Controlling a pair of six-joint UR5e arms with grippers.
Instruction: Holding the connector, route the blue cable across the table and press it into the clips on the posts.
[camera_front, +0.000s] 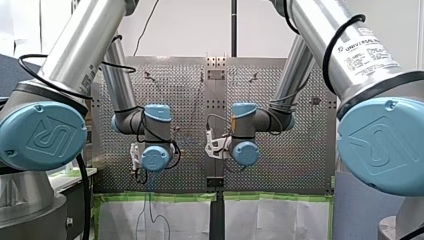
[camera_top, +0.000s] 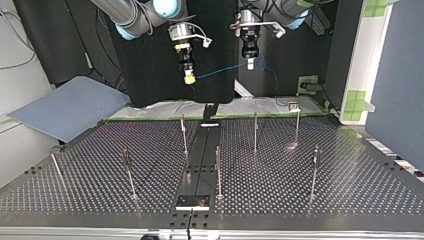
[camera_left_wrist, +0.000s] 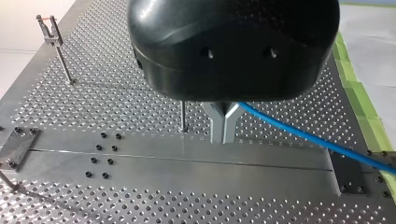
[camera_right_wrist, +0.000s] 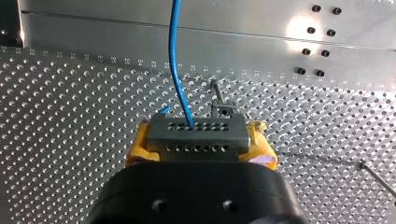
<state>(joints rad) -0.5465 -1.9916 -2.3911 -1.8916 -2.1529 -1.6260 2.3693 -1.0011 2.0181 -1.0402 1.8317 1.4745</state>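
In the right wrist view my right gripper (camera_right_wrist: 198, 142) has its yellow pads shut on a grey connector (camera_right_wrist: 196, 130) with rows of holes. The blue cable (camera_right_wrist: 176, 60) leaves the connector's top. In the top view this gripper (camera_top: 189, 78) hangs above the table's far edge, and the cable (camera_top: 220, 71) runs across to my left gripper (camera_top: 250, 63). The left wrist view shows my left gripper (camera_left_wrist: 224, 135) with its metal fingers shut on the cable (camera_left_wrist: 299, 133), high over the table. Several thin posts with clips stand on the plate, such as post (camera_top: 184, 132) and post (camera_top: 255, 131).
A metal rail (camera_top: 200, 155) runs down the middle of the perforated table (camera_top: 350, 190), with a small plate (camera_top: 192, 201) at its near end. Slack cable (camera_top: 275, 85) hangs over white paper edged in green tape (camera_top: 270, 107). A grey-blue mat (camera_top: 65, 107) lies at the top view's left.
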